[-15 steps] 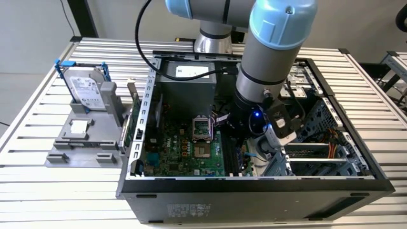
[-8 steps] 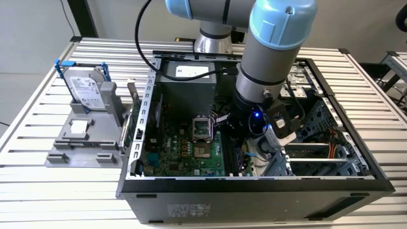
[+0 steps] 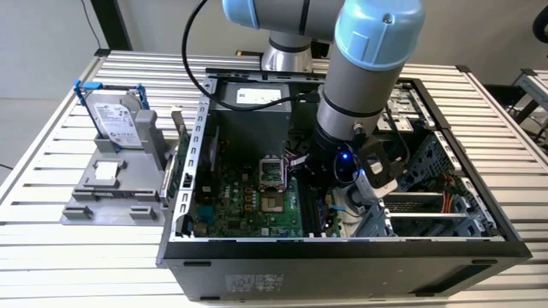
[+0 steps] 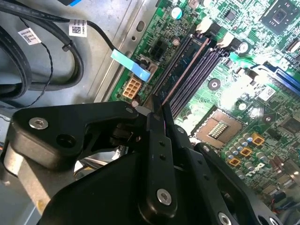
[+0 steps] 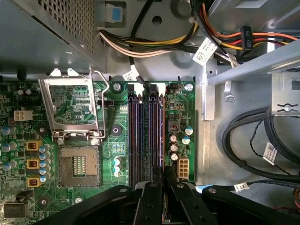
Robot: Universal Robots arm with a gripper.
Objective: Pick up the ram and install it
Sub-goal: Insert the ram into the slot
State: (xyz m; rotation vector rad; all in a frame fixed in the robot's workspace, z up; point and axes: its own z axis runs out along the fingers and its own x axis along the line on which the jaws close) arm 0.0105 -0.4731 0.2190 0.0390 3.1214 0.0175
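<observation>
One slatted metal bench (image 3: 51,128), pale and ribbed, with open room along the exterior view's left edge. On it at that side, a grey moulded fixture (image 3: 111,192), stepped and blocky, with a silver drive (image 3: 115,119) standing upright in a blue frame. Just beside it, toward the right, a black steel case (image 3: 342,253) lying open-topped, with thin walls all round. On its floor, a green motherboard (image 3: 240,205), flat and densely studded. Right of the board's middle, a grey-and-blue arm (image 3: 360,96) reaching down into the case, with a perforated cage (image 3: 437,160) near on its right and little free room on that side.

In the second wrist view: thick black cables (image 4: 42,61) looped over bare grey sheet metal, then a tan connector (image 4: 132,87) at the board's edge, then long dark slots (image 4: 197,70) lying parallel. Standing on edge in the slot nearest that connector, the ram (image 4: 185,65): thin, flat, dark blue, with a coppery top edge. Matte black hand (image 4: 158,104) pinched onto its near end, fingers drawn almost together with just the stick's thickness between. Cannot tell whether fully seated. Past the slots, a square socket (image 4: 218,129) with a gold contact grid.
</observation>
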